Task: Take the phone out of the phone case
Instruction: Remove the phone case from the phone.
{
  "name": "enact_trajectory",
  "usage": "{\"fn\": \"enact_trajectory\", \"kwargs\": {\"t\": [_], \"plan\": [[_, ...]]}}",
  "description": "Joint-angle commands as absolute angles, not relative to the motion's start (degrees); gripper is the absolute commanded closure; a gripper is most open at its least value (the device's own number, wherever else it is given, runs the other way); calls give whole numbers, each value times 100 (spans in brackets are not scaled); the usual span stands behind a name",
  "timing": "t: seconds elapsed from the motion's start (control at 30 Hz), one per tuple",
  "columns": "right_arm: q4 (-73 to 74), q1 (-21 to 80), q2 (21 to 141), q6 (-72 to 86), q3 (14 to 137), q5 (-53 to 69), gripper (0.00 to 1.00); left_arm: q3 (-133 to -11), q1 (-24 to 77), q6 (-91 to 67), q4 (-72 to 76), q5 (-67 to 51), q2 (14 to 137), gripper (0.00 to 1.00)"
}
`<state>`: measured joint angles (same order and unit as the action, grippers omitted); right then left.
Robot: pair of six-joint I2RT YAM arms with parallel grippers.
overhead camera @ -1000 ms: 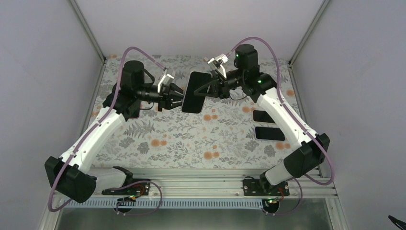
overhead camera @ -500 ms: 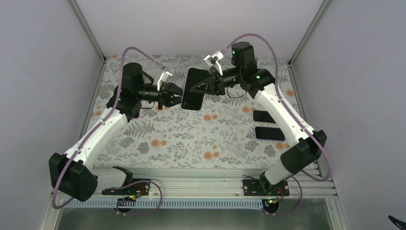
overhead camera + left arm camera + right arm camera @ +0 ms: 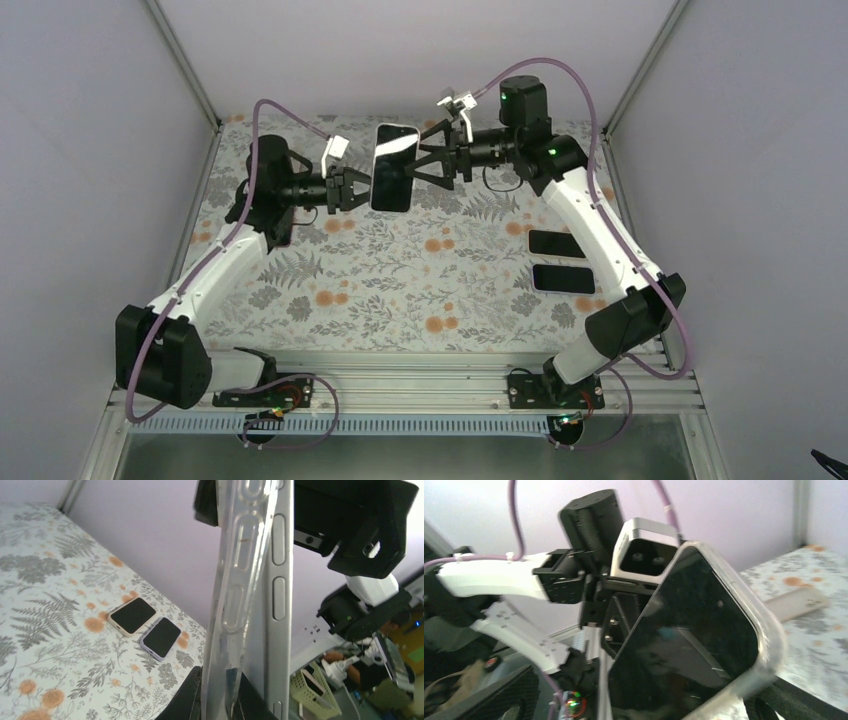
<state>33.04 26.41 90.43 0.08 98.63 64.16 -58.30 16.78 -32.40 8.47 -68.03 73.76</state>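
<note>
Floral tablecloth (image 3: 400,290), pale walls, two spare phones (image 3: 555,243) lying right. Mid-air, the clear phone case (image 3: 235,605) holds the phone (image 3: 392,170); left gripper (image 3: 362,188) pinches the case edge, right gripper (image 3: 425,163) gapes wide, gripping nothing.

Above the table's (image 3: 400,300) far middle, a cased phone (image 3: 392,167) hangs upright between the left fingers (image 3: 357,186) and right fingers (image 3: 430,177); at right, a second phone (image 3: 550,242) lies just behind a third phone (image 3: 563,279).
</note>
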Motion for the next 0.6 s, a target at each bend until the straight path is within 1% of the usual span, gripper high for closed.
{"fn": "enact_trajectory", "kwargs": {"t": [0.0,0.13,0.17,0.23,0.43,0.57], "plan": [[3329,2610,8974,-313,10111,5247,5,-5677,1429,-4217,1458,-6423,7412,98],[3242,2636,8950,-393,10016,4333,8,-5748,1291,-4775,1587,-6325,7572,98],[3268,2668,8974,-460,10030,4142,9,-5849,1286,-4859,1402,-6190,7620,98],[3383,2793,9030,-652,10081,3666,12,-6086,1274,-4783,980,-6001,7676,98],[3486,3313,9073,-1198,9957,2322,13,-6344,1235,-5088,203,-5376,7782,98],[3475,3746,9105,-1464,9841,1609,14,-6097,1132,-5901,503,-5456,7905,98]]}}
